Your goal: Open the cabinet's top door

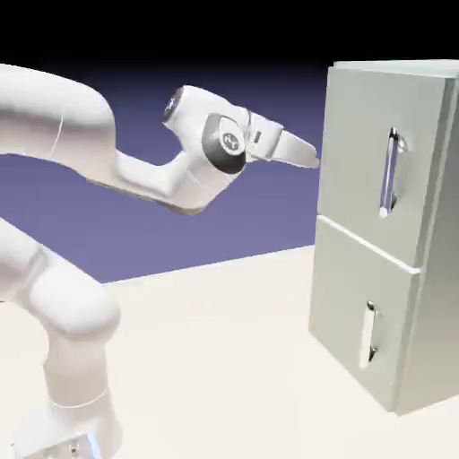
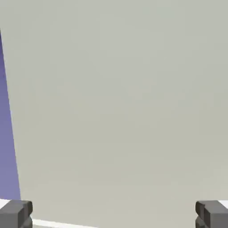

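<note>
- While the top door (image 1: pixel 363 152) is seen closed on the upper front of the cabinet (image 1: pixel 368 242), the gripper (image 1: pixel 317 164) is held up near its far edge, at the exterior view's left;
- the jaws are spread wide, with nothing gripped between them;
- the silver handle (image 1: pixel 389 173) is left untouched, towards the door's other side;
- the hand view is mostly filled by pale grey-green panel.
</note>
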`<action>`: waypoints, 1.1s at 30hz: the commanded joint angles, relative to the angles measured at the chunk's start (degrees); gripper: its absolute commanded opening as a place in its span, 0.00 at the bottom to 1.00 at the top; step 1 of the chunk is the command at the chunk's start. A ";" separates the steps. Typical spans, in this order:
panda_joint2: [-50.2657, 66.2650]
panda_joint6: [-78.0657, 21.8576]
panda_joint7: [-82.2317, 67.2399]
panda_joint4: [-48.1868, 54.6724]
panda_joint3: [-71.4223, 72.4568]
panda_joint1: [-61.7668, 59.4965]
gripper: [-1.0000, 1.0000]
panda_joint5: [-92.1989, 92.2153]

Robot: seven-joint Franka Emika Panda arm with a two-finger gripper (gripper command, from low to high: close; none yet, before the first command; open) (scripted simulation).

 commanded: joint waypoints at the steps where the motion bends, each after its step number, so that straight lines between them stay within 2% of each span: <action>1: -0.34 -0.07 1.82 0.48 -0.96 0.85 1.00 -2.50; 33: -11.06 -2.28 60.10 15.70 -31.74 28.01 1.00 -82.23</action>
